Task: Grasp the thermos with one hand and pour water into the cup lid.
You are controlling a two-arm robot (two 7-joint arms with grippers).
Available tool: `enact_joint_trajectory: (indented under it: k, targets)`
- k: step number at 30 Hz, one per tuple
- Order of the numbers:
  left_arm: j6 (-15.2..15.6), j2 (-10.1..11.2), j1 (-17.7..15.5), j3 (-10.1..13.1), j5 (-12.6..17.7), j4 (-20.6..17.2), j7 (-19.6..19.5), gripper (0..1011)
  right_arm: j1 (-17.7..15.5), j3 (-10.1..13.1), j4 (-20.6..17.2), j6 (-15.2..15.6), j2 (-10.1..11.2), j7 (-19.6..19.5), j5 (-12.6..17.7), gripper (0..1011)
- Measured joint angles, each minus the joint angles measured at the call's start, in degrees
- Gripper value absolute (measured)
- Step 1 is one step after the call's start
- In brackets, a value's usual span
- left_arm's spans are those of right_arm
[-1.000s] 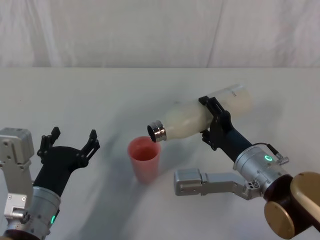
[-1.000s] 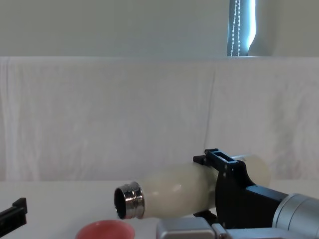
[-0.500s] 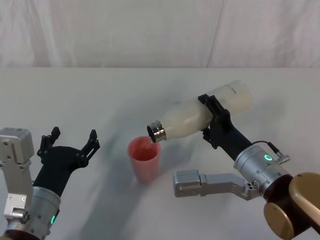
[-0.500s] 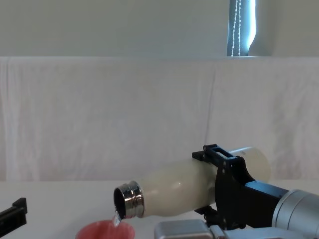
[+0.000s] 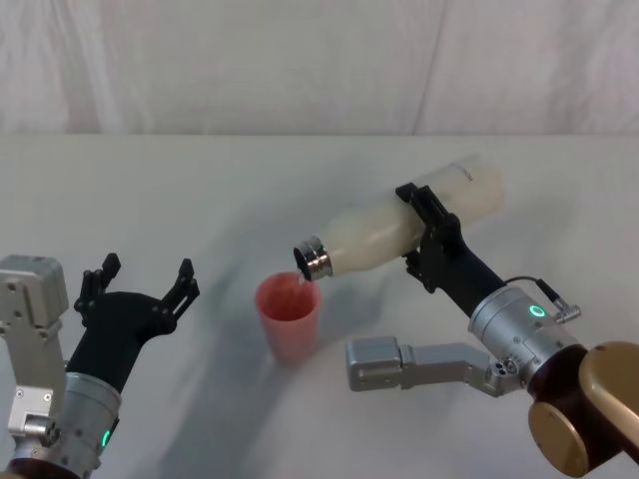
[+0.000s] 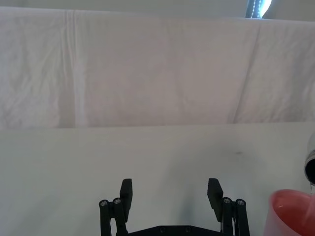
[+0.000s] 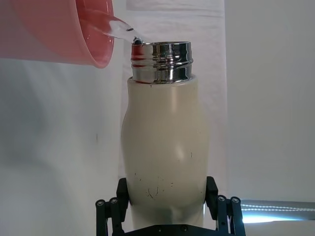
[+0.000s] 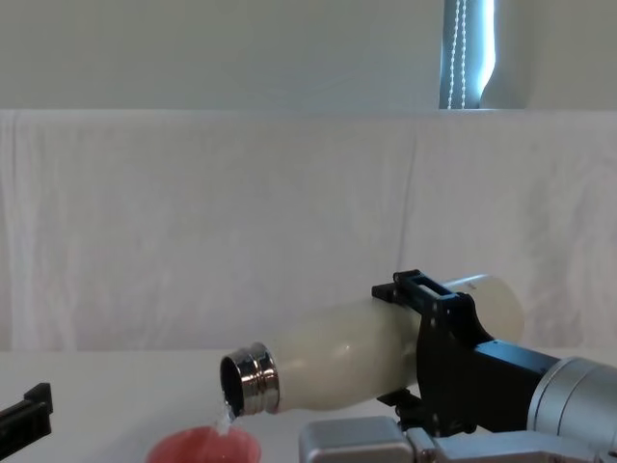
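My right gripper [image 5: 427, 238] is shut on the cream-white thermos [image 5: 394, 228], holding it tilted with its steel neck [image 5: 312, 259] pointing down to the left, just above the pinkish-red cup lid [image 5: 290, 317]. A thin stream of water [image 7: 114, 27] runs from the neck into the cup lid [image 7: 59, 30]. From the chest, the thermos [image 8: 337, 353] slopes down toward the cup lid's rim [image 8: 204, 449]. My left gripper [image 5: 140, 288] hovers open above the table to the left of the cup lid, with nothing between its fingers [image 6: 125, 192].
A white cloth hangs as a backdrop [image 5: 319, 60] behind the table. A grey block of my right arm [image 5: 377, 363] lies low, just right of the cup lid. Bare table stretches to the left and behind.
The right gripper has tipped the thermos further, raising its base and slightly lifting the neck. Water now flows into the cup lid. The left arm has not moved.
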Motion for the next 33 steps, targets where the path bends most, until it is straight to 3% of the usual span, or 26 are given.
enact_joint_trajectory:
  k: [33]
  targets:
    - [0.00, 0.00, 0.00, 0.00, 0.00, 0.00, 0.00, 1001, -0.35, -0.08, -0.12, 0.20, -0.29, 0.35, 0.16, 950]
